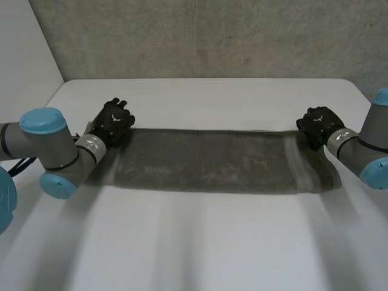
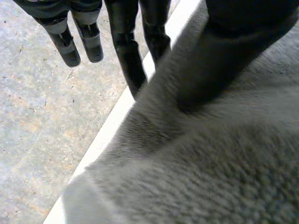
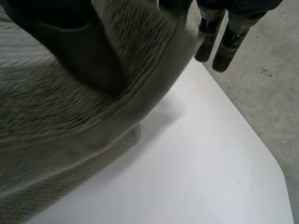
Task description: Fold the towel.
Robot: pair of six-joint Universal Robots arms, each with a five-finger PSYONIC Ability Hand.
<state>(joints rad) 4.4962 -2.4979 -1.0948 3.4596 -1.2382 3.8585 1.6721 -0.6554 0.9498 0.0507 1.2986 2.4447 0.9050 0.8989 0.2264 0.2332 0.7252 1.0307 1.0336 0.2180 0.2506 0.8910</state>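
The grey towel (image 1: 212,160) lies stretched across the white table (image 1: 200,242), far corners apparently pinched by the left hand (image 1: 114,121) and right hand (image 1: 319,124); an uneven lift could yank one corner free.

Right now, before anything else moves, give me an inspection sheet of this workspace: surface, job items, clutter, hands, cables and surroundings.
Surface: white table with rounded far corners.
Job's things: one grey towel, spread lengthwise across the table, with paler stripes near its right end.
Clutter: nothing seen.
Hands: the left hand is at the towel's far left corner, its thumb on top pinching the cloth against its fingers. The right hand is at the far right corner, pinching the same way.
Cables: black cables by the left arm.
Surroundings: a concrete wall stands behind the table, and a grey floor lies past its edge.
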